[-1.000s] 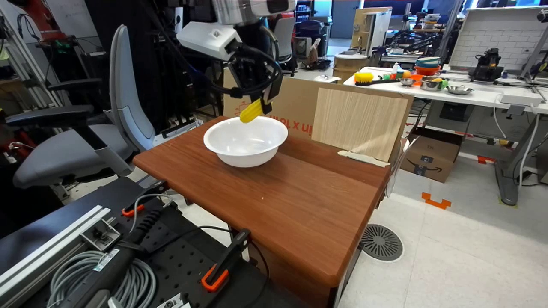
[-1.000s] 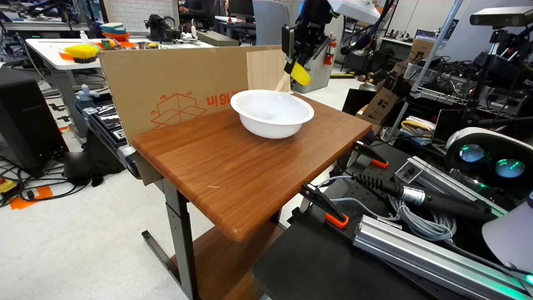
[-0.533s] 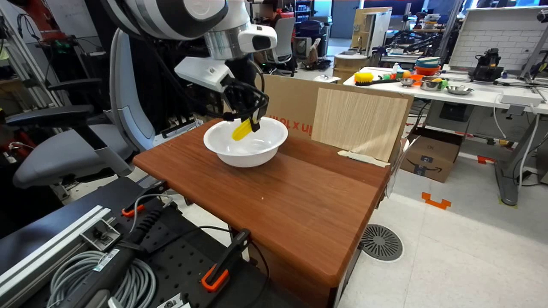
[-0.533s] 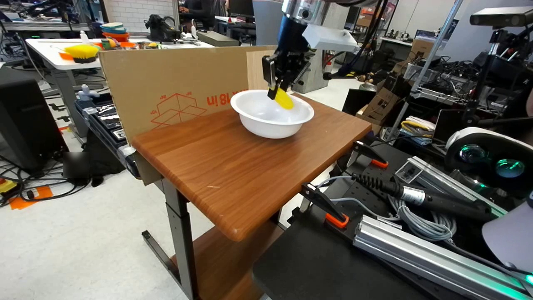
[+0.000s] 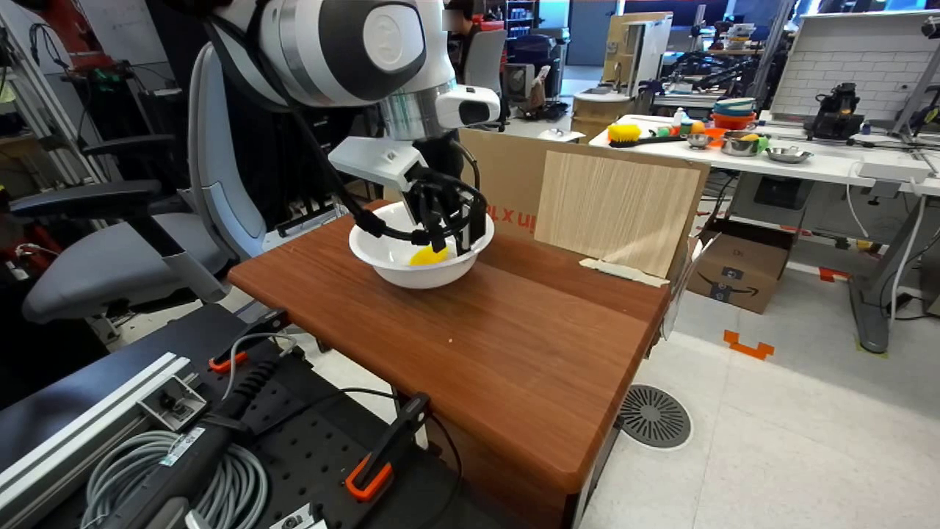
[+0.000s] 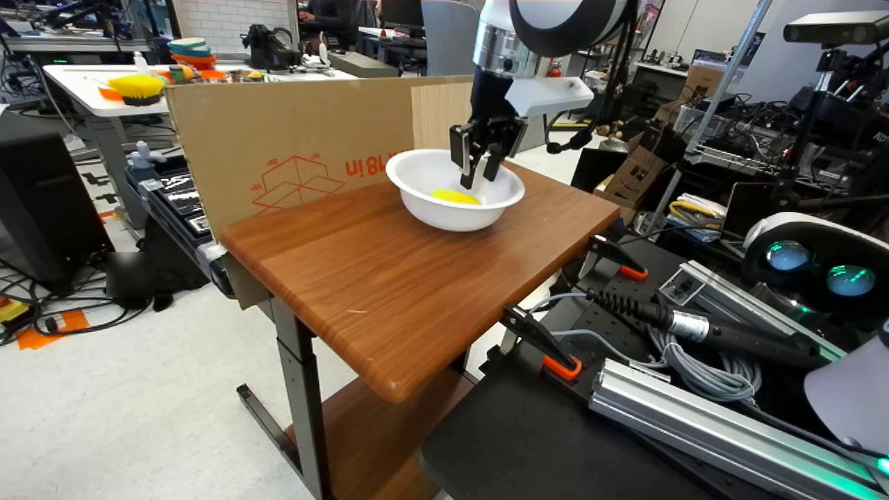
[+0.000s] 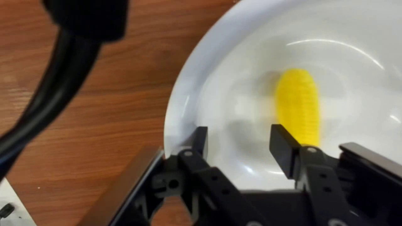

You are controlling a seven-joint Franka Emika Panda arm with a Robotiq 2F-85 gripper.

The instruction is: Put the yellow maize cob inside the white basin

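The yellow maize cob (image 5: 428, 256) lies inside the white basin (image 5: 420, 279) in both exterior views; there the cob (image 6: 455, 197) rests low in the basin (image 6: 448, 217). My gripper (image 6: 480, 179) reaches down into the basin beside the cob, and also shows in an exterior view (image 5: 452, 246). In the wrist view the gripper (image 7: 239, 138) is open with nothing between its fingers. The right finger covers the near end of the cob (image 7: 297, 102), which lies on the bottom of the basin (image 7: 220, 78). I cannot tell whether finger and cob touch.
The basin stands on a brown wooden table (image 5: 529, 338). A cardboard panel (image 6: 305, 139) with a pale wood board (image 5: 617, 209) stands along one edge. Orange-tipped clamps (image 5: 374, 474) hold the opposite edge. A grey chair (image 5: 220, 176) is close by.
My gripper has come down from above the basin into it and has opened. The cob has left the fingers and now lies in the basin. The basin has barely moved.
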